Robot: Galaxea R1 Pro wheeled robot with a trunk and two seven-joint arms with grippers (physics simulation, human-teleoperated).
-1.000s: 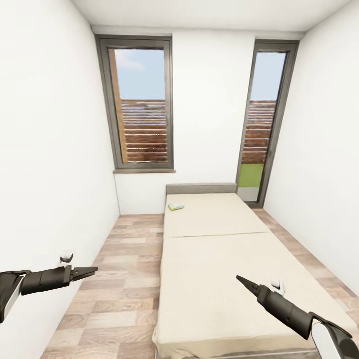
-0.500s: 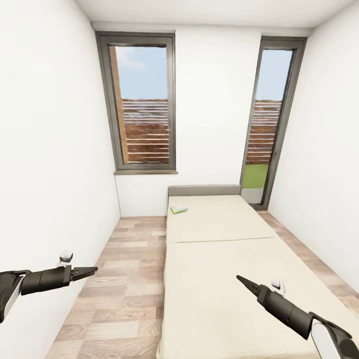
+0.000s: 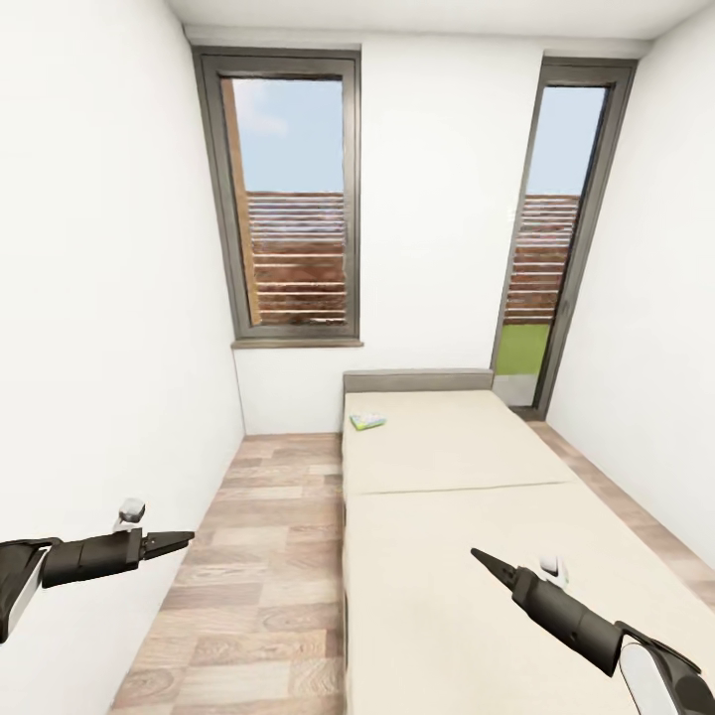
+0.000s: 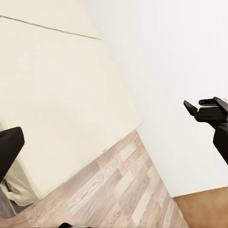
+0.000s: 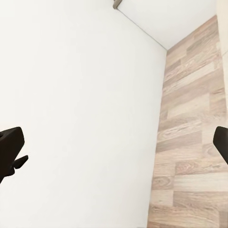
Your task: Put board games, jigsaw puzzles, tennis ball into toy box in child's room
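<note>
A low bed (image 3: pixel 467 497) with a plain cream mattress runs along the right of the child's room. One board game (image 3: pixel 367 421), a small flat light-blue and green box, lies at the mattress's far left corner by the grey headboard. My left gripper (image 3: pixel 185 539) hangs open over the wood floor beside the left wall. Over the near part of the mattress my right gripper (image 3: pixel 479 557) is open and holds nothing. Both are far from the box. The left wrist view looks across the bed (image 4: pixel 57 95). The table, toy box, jigsaw puzzles and tennis ball are out of view.
A strip of wood-plank floor (image 3: pixel 268 556) lies between the white left wall (image 3: pixel 99 348) and the bed. A grey-framed window (image 3: pixel 293 199) and a tall glass door (image 3: pixel 556 248) are in the far wall.
The whole picture has shifted: the bed and windows sit further right and closer, so the camera has moved. Both arms keep the same pose in the view.
</note>
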